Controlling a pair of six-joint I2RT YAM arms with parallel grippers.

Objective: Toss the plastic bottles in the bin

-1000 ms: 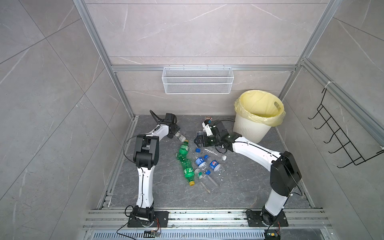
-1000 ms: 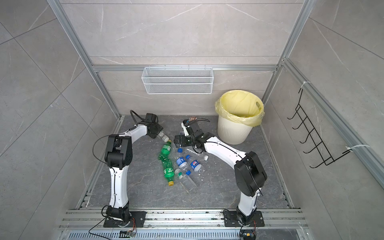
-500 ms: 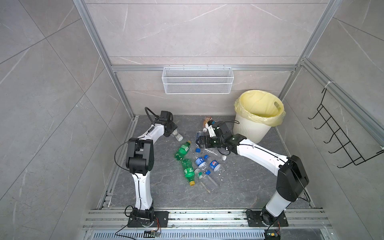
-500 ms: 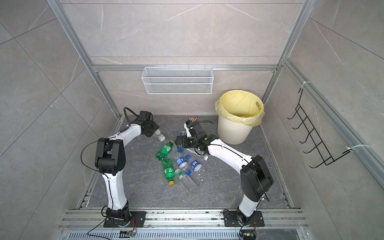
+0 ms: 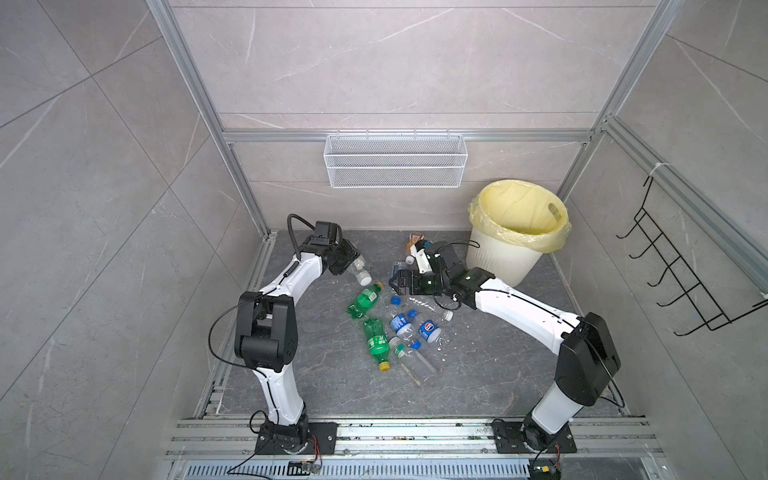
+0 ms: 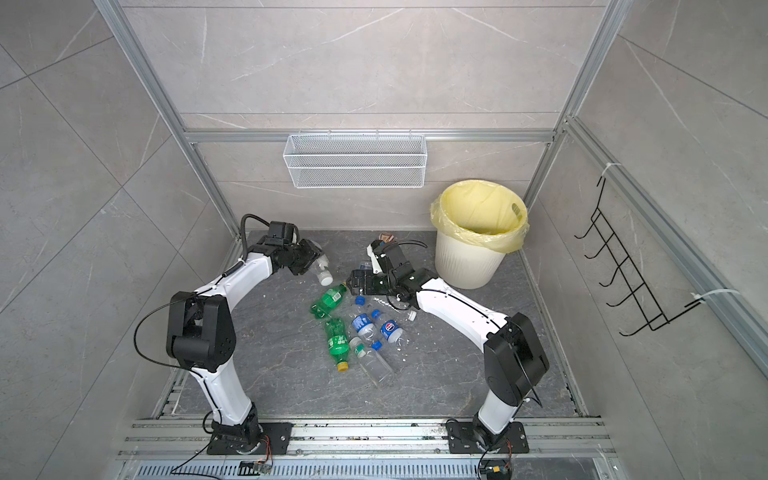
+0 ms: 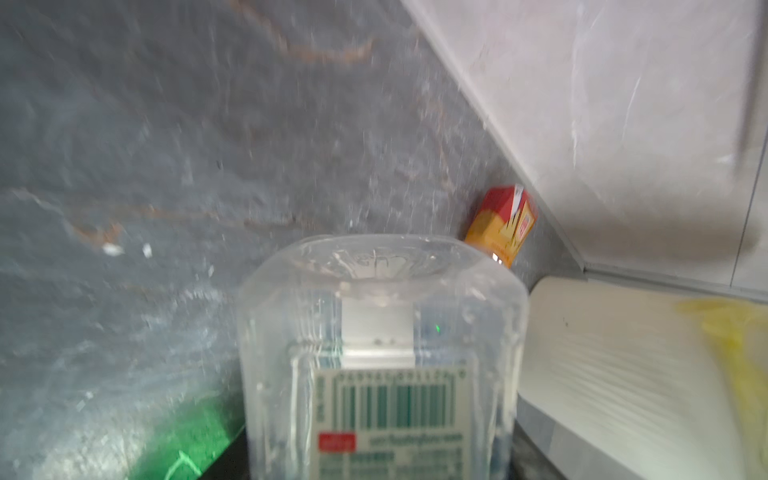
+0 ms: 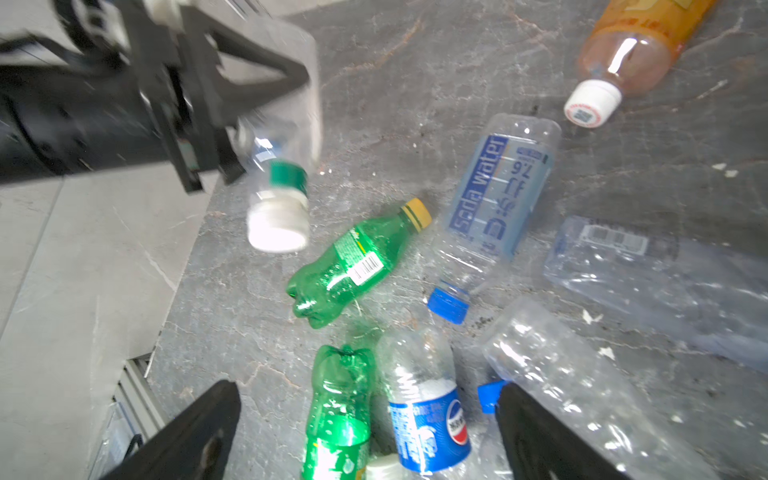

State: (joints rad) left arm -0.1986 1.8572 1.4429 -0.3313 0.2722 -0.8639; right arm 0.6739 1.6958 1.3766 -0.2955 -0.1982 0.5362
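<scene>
Right wrist view: L pincer (image 8: 270, 124) clamped on clear white-cap bottle (image 8: 278, 166), gripped round the body, cap end hanging twd tabletop (image 8: 415, 75); looks lifted clear
Key relation: bin (image 5: 503, 266) stands far right, held bottle just left of centre, so only part of the cell's width lies btwn them; R pincer (image 5: 399, 284) and pile (image 5: 399, 328) sit btwn
Long axis: held bottle crosswise to the fingers, tilted, cap twd near right in both top views
Nearer arm: R is closer to the bin, but L has the load
R pincer state: jaws wide apart, empty, low over far edge of pile, pointing left
Pile: mid tabletop; green bottle (image 8: 353, 266), soda water bottle (image 8: 494, 199), Pepsi bottle (image 8: 428, 415) all lying flat, touching or just beside each other; orange-labelled bottle (image 8: 631, 45) apart, twd far wall
Next move, est.: carry rightward, prob. up and over R arm, then release above bin rim
Surface: dark grey stone-look slab, hard, smooth; round bottles prob. roll if nudged
Room: grey tile walls, alu frame, mesh basket (image 5: 395, 166) on far wall
</scene>
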